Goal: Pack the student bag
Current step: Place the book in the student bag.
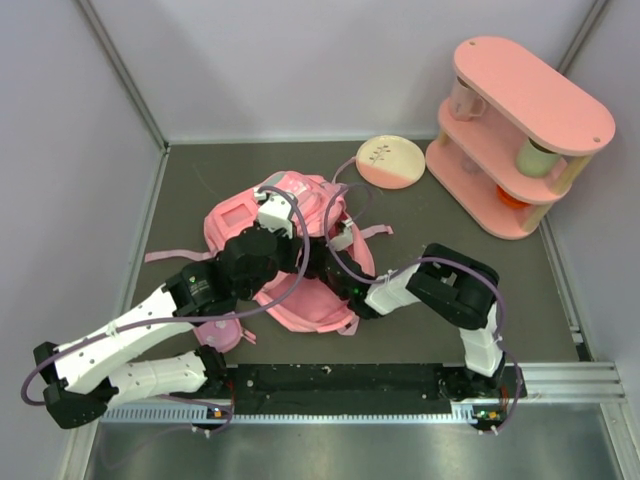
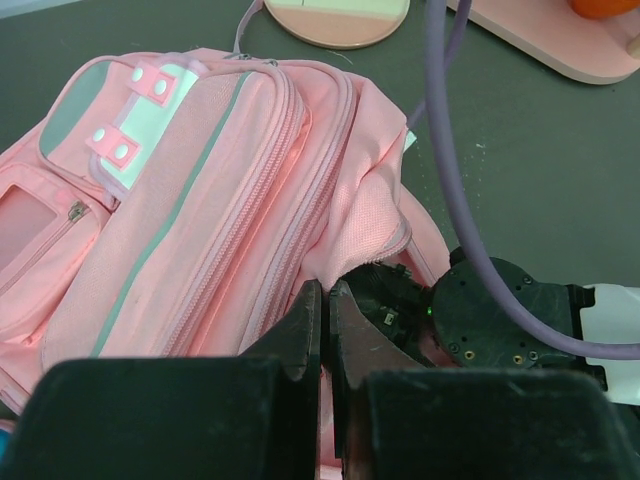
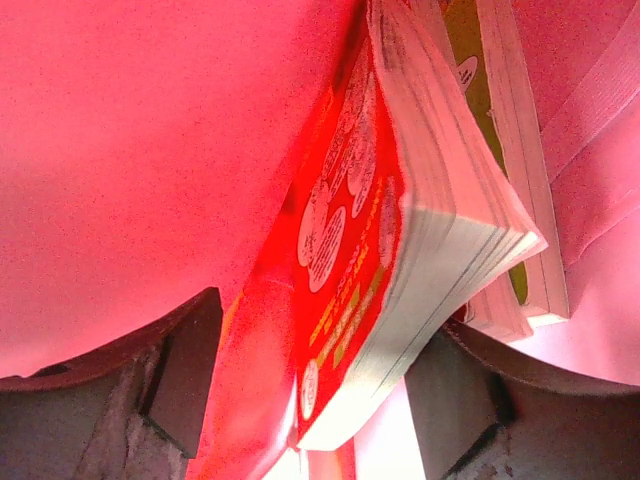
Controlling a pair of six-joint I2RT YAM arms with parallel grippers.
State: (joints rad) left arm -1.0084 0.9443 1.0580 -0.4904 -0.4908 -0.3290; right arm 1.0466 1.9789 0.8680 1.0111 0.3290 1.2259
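Observation:
The pink student bag (image 1: 240,215) lies on the dark table, front pockets and white-and-mint patch up (image 2: 200,200). My left gripper (image 2: 325,300) is shut on the edge of the fabric at the bag's opening; it shows from above at the bag's middle (image 1: 305,250). My right gripper (image 3: 310,370) is inside the bag, surrounded by pink lining, and its jaws are open around the lower corner of a thick red book (image 3: 350,220). A second book with a green cover (image 3: 500,150) stands behind it. From above, the right gripper is hidden in the bag; only its wrist (image 1: 385,290) shows.
A small pink pouch (image 1: 218,335) lies by the left arm near the front edge. A cream-and-pink plate (image 1: 390,160) sits behind the bag. A pink tiered shelf (image 1: 520,130) with cups stands at the back right. Pink straps trail left of the bag.

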